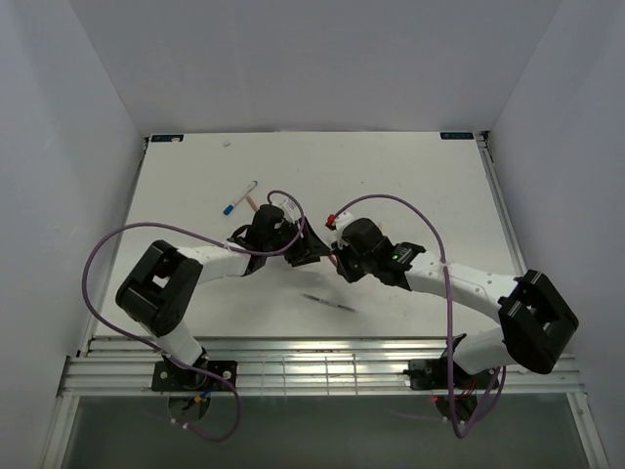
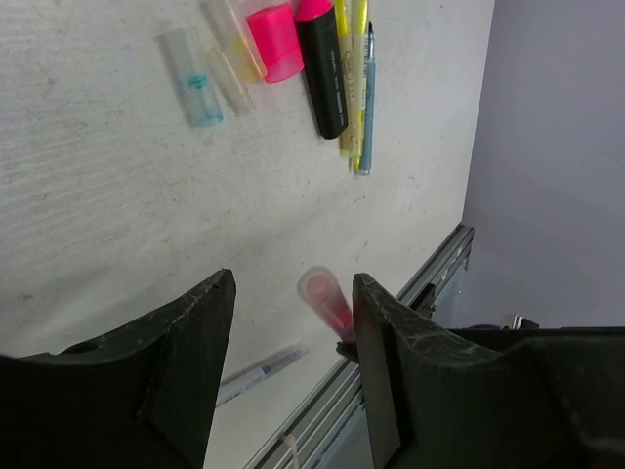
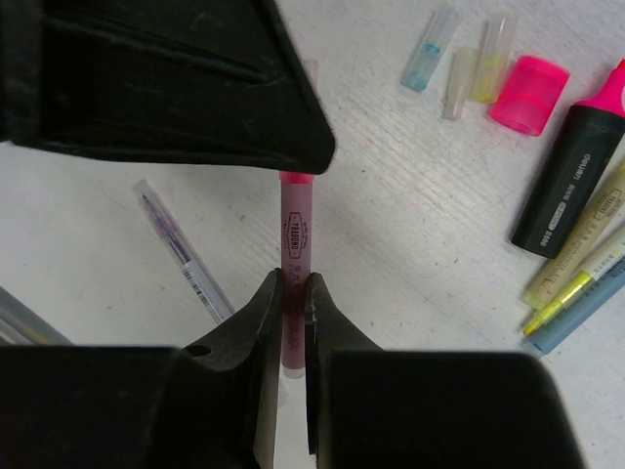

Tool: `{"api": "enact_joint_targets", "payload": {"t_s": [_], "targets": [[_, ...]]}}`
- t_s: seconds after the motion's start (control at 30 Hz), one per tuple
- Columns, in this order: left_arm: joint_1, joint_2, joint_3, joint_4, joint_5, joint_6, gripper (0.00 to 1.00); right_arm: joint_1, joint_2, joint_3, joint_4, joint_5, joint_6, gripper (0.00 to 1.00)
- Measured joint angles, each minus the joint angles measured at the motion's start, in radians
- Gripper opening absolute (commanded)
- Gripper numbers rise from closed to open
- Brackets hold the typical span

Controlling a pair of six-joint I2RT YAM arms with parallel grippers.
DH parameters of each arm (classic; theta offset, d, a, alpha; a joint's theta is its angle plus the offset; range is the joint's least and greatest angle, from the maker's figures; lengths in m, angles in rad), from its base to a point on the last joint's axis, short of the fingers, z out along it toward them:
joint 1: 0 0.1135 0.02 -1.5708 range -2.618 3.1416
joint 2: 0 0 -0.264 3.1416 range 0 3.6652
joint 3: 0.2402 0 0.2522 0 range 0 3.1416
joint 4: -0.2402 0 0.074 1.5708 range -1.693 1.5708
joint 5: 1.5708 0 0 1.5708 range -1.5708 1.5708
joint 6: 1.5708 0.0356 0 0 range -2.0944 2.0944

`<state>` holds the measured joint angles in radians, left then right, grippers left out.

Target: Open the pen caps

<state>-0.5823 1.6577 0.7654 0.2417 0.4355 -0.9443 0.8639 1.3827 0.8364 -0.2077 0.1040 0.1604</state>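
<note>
Jaws of the right gripper [image 3: 293, 285] pinch a pink pen [image 3: 296, 230] at mid-barrel; the left gripper [image 2: 293, 283] stands wide, straddling the pen's blurred far end.

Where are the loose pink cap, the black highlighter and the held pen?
pink cap [image 3: 528, 95], right wrist view, its side.
black highlighter [image 3: 568, 186], right wrist view, mid-barrel.
held pen [image 3: 295, 234], right wrist view, labelled barrel.

Top camera looks down; close wrist cameras share pink cap [image 3: 528, 94].
</note>
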Motion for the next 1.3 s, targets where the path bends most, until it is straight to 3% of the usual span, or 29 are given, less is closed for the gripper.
{"api": "enact_joint_targets", "payload": {"t_s": [0.2, 0.3, 0.33, 0.37, 0.5, 0.57, 0.77, 0.83, 0.87, 0.9, 1.03, 1.13, 1.17, 1.3], "targets": [[-0.003, 0.037, 0.063, 0.008, -0.002, -0.011, 0.61, 0.003, -0.018, 0.000, 0.015, -0.037, 0.007, 0.08], [-0.005, 0.054, 0.083, 0.019, -0.001, -0.019, 0.52, 0.003, -0.020, 0.000, 0.029, -0.044, 0.008, 0.08], [-0.006, 0.059, 0.087, 0.021, -0.002, -0.019, 0.48, 0.003, -0.020, 0.000, 0.030, -0.045, 0.008, 0.08], [-0.010, 0.062, 0.087, 0.022, -0.002, -0.023, 0.35, 0.003, -0.020, 0.000, 0.032, -0.047, 0.008, 0.08], [-0.019, 0.069, 0.089, 0.034, 0.013, -0.052, 0.06, 0.003, -0.018, 0.000, 0.029, -0.052, 0.014, 0.08], [-0.023, 0.067, 0.094, 0.044, 0.019, -0.056, 0.00, 0.005, -0.010, 0.000, 0.032, -0.044, 0.018, 0.08], [-0.021, 0.067, 0.094, 0.046, 0.008, -0.059, 0.00, 0.005, 0.003, 0.000, 0.051, -0.042, 0.020, 0.08], [-0.021, 0.067, 0.094, 0.044, 0.002, -0.059, 0.00, 0.005, 0.010, 0.000, 0.058, -0.040, 0.021, 0.14], [-0.021, 0.067, 0.094, 0.043, -0.002, -0.059, 0.00, 0.005, 0.012, 0.001, 0.059, -0.040, 0.022, 0.28], [-0.021, 0.067, 0.094, 0.043, -0.003, -0.058, 0.00, 0.005, 0.016, 0.002, 0.061, -0.040, 0.025, 0.34], [-0.024, 0.067, 0.094, 0.043, 0.007, -0.059, 0.00, 0.005, 0.035, 0.010, 0.082, -0.048, 0.023, 0.38], [-0.025, 0.067, 0.094, 0.043, 0.016, -0.059, 0.00, 0.005, 0.048, 0.013, 0.092, -0.053, 0.022, 0.28], [-0.025, 0.067, 0.094, 0.043, 0.019, -0.060, 0.00, 0.005, 0.053, 0.013, 0.096, -0.056, 0.021, 0.09], [-0.023, 0.067, 0.101, 0.027, 0.018, -0.058, 0.00, 0.002, 0.070, 0.014, 0.110, -0.051, 0.032, 0.08]]}}
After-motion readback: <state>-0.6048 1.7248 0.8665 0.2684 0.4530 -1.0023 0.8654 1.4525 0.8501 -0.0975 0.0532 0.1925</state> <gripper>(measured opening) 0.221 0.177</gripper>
